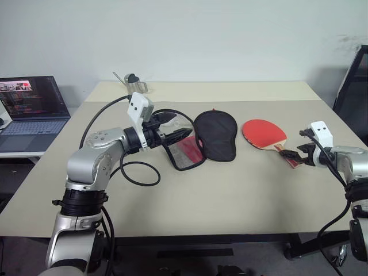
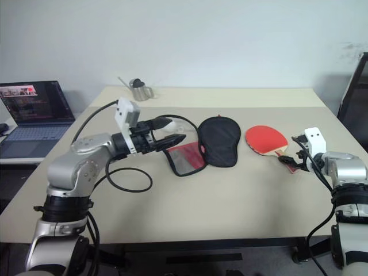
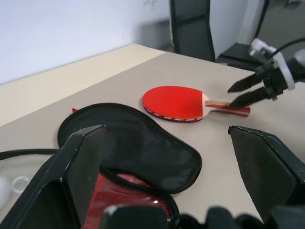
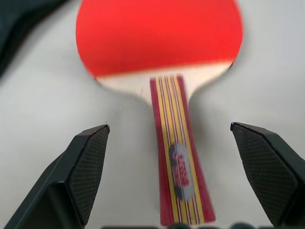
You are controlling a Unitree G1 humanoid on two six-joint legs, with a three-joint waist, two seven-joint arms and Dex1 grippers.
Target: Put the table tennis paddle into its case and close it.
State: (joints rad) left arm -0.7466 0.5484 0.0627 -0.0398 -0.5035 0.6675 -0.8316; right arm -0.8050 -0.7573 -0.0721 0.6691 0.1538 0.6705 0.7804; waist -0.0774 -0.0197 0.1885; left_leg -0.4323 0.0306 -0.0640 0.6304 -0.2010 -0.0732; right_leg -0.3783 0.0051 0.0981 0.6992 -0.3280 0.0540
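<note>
Red-faced table tennis paddle, centre-right, lies flat on surface; right claw spread astride handle, left claw spread over open case. Risk: shallow pinch slips.

Case lying open on table, paddle beside it, right hand at handle

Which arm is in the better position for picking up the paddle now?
The right. Its open right gripper is at the table tennis paddle's handle, which lies between its fingers. The open left gripper hovers over the opened case, farther from the paddle.
</note>
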